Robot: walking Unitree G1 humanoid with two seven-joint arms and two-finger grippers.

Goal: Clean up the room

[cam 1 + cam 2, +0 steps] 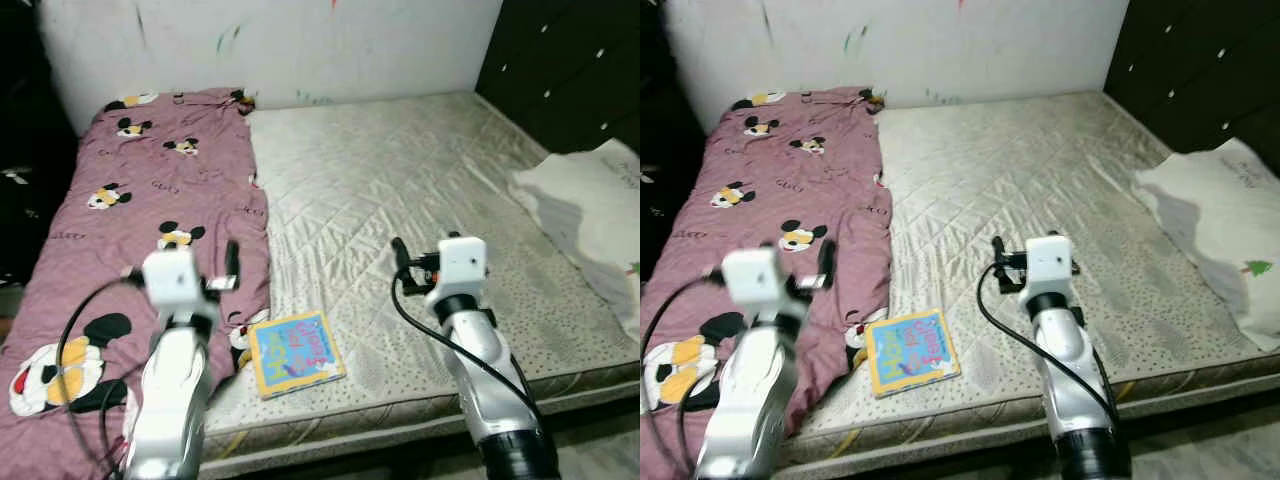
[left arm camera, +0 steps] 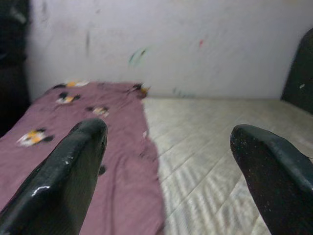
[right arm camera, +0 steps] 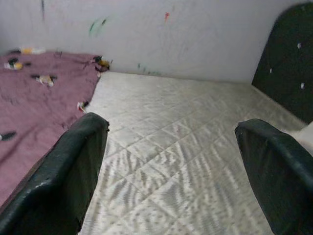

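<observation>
The robot stands at the long side of a bed, both arms raised forward over it. The left tool is released, its two black fingers spread wide with nothing between them, and it hangs above the pink blanket that covers the bed's left strip. The right tool is also released and empty, held over the bare quilted mattress near the middle of the bed's near edge. Both seem poised this way as a ready stance, aimed across the bed and not yet committed to any one thing.

The likeliest thing to tidy is a book, lying flat and slightly skewed on the mattress by the near edge, just beside the blanket's hem and between the two arms. It looks simply left there, closer to the left arm. A white pillow sits at the bed's right side, lying against the headboard.

No bin, box or basket can be seen, so where the book should go cannot be told.
</observation>
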